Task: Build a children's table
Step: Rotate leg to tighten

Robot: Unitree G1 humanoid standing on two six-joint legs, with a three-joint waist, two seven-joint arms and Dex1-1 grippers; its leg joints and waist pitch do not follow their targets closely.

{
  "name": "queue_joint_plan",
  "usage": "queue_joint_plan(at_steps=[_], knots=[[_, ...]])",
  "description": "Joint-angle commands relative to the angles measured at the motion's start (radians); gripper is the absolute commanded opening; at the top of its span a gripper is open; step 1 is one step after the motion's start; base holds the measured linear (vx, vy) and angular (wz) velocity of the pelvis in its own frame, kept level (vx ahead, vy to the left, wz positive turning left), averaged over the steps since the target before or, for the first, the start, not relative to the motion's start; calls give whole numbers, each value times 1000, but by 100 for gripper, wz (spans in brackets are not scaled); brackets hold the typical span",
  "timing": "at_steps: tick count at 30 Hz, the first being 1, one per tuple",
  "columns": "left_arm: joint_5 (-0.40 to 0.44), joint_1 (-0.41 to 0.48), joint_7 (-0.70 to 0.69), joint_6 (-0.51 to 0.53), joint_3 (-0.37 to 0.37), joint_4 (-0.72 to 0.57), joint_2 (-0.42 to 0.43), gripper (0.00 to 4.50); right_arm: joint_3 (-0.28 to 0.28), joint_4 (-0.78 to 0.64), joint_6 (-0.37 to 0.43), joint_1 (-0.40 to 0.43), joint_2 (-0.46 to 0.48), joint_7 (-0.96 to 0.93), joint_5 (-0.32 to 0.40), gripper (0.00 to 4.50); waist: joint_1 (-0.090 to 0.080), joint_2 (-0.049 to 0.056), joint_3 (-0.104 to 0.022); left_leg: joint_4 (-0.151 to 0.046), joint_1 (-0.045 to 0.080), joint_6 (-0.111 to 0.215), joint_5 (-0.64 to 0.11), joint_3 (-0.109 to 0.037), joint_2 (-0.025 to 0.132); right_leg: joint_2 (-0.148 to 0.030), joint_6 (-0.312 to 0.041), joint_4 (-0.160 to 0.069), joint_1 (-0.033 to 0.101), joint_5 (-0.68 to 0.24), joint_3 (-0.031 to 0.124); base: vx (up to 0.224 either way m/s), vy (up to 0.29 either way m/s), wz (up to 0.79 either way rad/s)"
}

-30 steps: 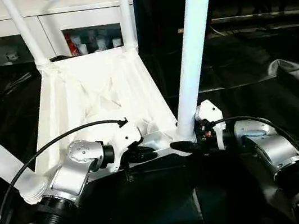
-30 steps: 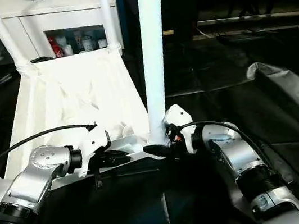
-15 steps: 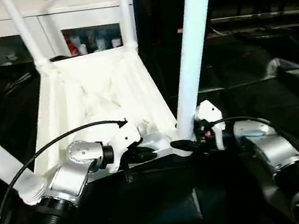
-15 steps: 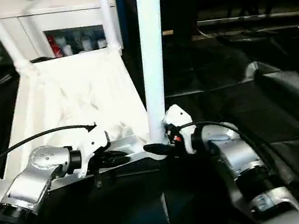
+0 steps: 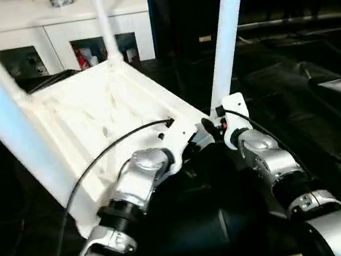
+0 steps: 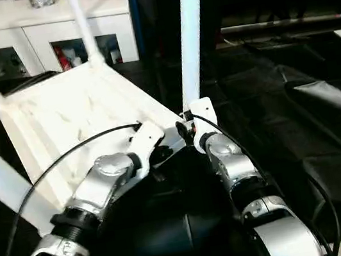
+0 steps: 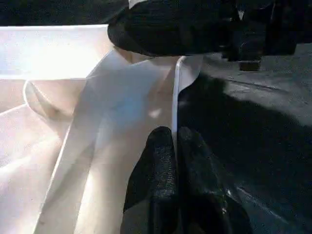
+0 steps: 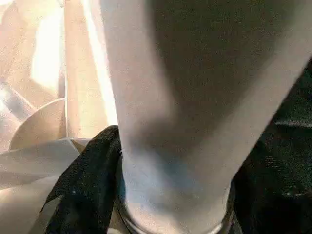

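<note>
Head pair: I look forward and down over both silver forearms; both eyes share the upturned tabletop (image 5: 100, 116), its legs and the far cabinet (image 5: 63, 25), from slightly offset spots.
Left wrist: very near, facing along the left gripper (image 7: 174, 146) at the tabletop's near rim, dark floor (image 7: 263, 126) beside it.
Right wrist: pressed close to the near right leg (image 8: 185, 97), facing its base.
Shared: that near right corner.
</note>
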Motion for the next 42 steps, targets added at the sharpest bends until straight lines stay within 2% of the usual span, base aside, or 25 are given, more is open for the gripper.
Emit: queue_joint_plan(at_steps=[1,3,4,5,6,8,9,10,12,15,17,18,22,26,27,32,33,35,36,42], knots=[[8,-17,71,-24,24,43,-8,0,21,47,5,10,36,37,-14,326,1,-18,-57,-66,7,22,-267,-10,19,-59,-138,-85,35,-346,36,0,0,0],[13,-19,56,-43,19,52,12,0,7,48,-32,1,31,53,-2,342,2,-14,-59,-65,6,33,-244,-8,20,-58,-159,-80,37,-297,35,0,0,0],[13,-19,56,-43,19,52,12,0,7,48,-32,1,31,53,-2,342,1,-15,-59,-66,4,34,-244,-8,20,-58,-161,-80,39,-293,35,0,0,0],[13,-16,38,-51,16,49,26,0,7,40,-40,1,24,64,-1,368,0,-14,-59,-67,2,35,-241,-10,20,-59,-162,-79,42,-291,34,0,0,0],[12,-5,3,-74,11,42,50,0,11,25,-56,3,7,92,-1,380,-2,-19,-59,-67,2,37,-245,-9,20,-59,-162,-79,42,-296,33,0,0,0],[8,5,-26,-84,12,34,72,0,17,-1,-65,11,-15,143,4,387,-2,-17,-60,-66,-2,41,-236,-10,20,-61,-159,-79,46,-298,32,0,0,0],[8,8,-33,-87,12,32,77,0,19,-7,-69,12,-21,156,5,396,-2,-17,-59,-65,1,43,-237,-8,21,-60,-161,-80,42,-299,33,0,0,0],[0,33,-109,-127,1,-3,119,0,30,-58,-71,33,-59,247,14,411,-3,-23,-58,-65,1,46,-238,-7,21,-60,-163,-81,43,-304,33,0,0,0],[-11,56,-159,-120,3,-35,156,0,48,-129,-51,65,-98,385,42,424,4,-21,-58,-64,2,59,-228,-7,26,-60,-163,-77,44,-286,35,0,0,0],[-38,93,-274,-186,-12,-81,217,0,93,-236,-23,119,-171,564,67,444,2,-19,-58,-65,1,59,-221,-7,28,-58,-170,-73,43,-271,36,0,0,0],[-83,132,-396,-204,-23,-154,273,0,142,-329,11,169,-244,712,82,444,6,-18,-57,-66,-1,69,-216,-9,33,-58,-173,-68,47,-244,38,0,0,0],[-105,147,-445,-198,-27,-188,294,0,159,-356,11,185,-269,753,81,444,6,-16,-58,-65,3,69,-213,-6,34,-56,-189,-68,41,-229,38,0,0,0],[-144,176,-551,-185,-35,-253,342,0,182,-404,21,209,-308,833,88,444,7,-12,-58,-65,3,62,-213,-4,34,-54,-215,-62,41,-212,37,0,0,0],[-151,181,-573,-186,-30,-264,355,0,190,-424,29,215,-307,858,85,444,10,-12,-56,-67,10,45,-243,-3,34,-54,-212,-66,36,-239,40,0,0,0],[-150,181,-576,-190,-28,-263,358,0,199,-438,41,219,-307,864,84,444,12,-16,-55,-67,9,43,-241,-3,34,-56,-207,-65,37,-245,41,0,0,0],[-151,183,-585,-185,-24,-268,371,0,212,-450,53,219,-302,873,83,444,16,-16,-57,-67,7,38,-219,-4,33,-57,-199,-63,40,-234,41,0,0,0],[-151,185,-589,-182,-23,-272,374,0,212,-452,55,220,-302,877,82,416,16,-17,-57,-66,7,38,-215,-3,33,-57,-201,-63,40,-225,41,0,0,0],[-151,189,-591,-177,-21,-277,377,0,210,-447,58,218,-298,880,78,416,17,-17,-57,-66,8,38,-213,-3,33,-56,-204,-62,39,-219,41,0,0,0],[-152,190,-591,-176,-21,-279,377,0,208,-446,59,217,-296,881,78,396,17,-17,-57,-66,9,37,-216,-3,34,-57,-206,-62,39,-217,41,0,0,0],[-157,199,-595,-163,-22,-290,379,0,202,-451,70,221,-294,889,94,347,19,-19,-58,-64,8,39,-201,-3,33,-57,-210,-58,42,-197,41,0,0,0]])
